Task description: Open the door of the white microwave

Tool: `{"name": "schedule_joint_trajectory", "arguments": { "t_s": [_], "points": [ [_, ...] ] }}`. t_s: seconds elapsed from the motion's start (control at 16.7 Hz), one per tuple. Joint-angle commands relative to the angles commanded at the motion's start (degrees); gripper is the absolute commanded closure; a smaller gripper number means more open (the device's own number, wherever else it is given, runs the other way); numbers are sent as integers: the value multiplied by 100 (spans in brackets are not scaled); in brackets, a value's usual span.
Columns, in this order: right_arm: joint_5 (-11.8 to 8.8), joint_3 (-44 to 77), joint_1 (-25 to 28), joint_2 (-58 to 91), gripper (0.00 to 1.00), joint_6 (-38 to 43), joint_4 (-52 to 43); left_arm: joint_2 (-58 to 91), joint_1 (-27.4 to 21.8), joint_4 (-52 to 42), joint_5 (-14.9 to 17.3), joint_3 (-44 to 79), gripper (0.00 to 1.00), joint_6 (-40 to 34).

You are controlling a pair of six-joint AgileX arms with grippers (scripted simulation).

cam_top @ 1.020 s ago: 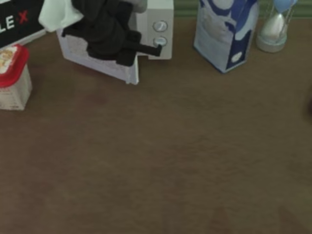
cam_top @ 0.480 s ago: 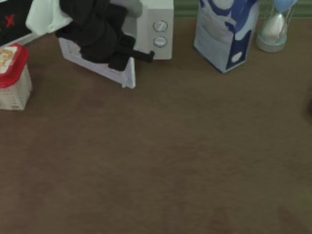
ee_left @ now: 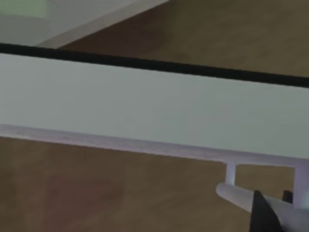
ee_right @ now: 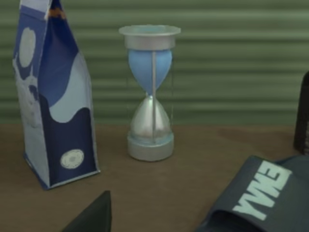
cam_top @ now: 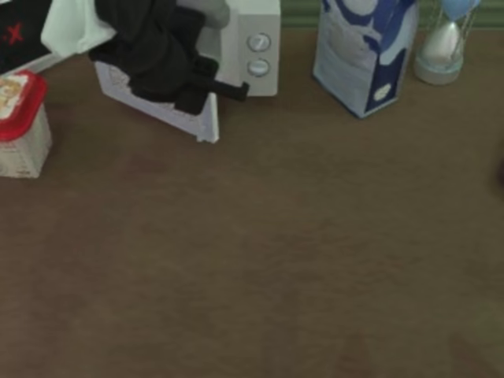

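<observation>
The microwave (cam_top: 252,43) sits at the table's far edge, left of centre, knobs facing the camera. Its door (cam_top: 161,106) is swung out partway, hinge side at left, free edge angled toward the table's middle. The left gripper (cam_top: 224,87) is at that free edge, just in front of the knob panel, w/ the arm's dark bulk over the door. The left wrist view shows the door's white edge and, below it, the handle (ee_left: 263,198) w/ one dark fingertip (ee_left: 265,215) against it. Whether the jaws pinch the handle or only hook it: can't tell.

Step in hand, judged: keep swinging the door wider. To do it well, the gripper should follow an arc about the left hinge, not a straight pull, or the light microwave may slide or the finger slip off. Stay clear of the tub (cam_top: 22,122) at left.

The right gripper is out of the top view, parked near the carton (ee_right: 53,96) and hourglass (ee_right: 150,92); state can't be told.
</observation>
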Motion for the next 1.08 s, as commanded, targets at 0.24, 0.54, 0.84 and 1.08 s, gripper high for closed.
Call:
{"name": "schedule_joint_trajectory", "arguments": {
  "t_s": [0.24,0.54,0.84,1.08],
  "points": [
    [0,0,0,0,0,0,0,0,0,0,0,0,100,0],
    [0,0,0,0,0,0,0,0,0,0,0,0,100,0],
    [0,0,0,0,0,0,0,0,0,0,0,0,100,0],
    [0,0,0,0,0,0,0,-76,17,23,129,-117,100,141]
  ]
}}
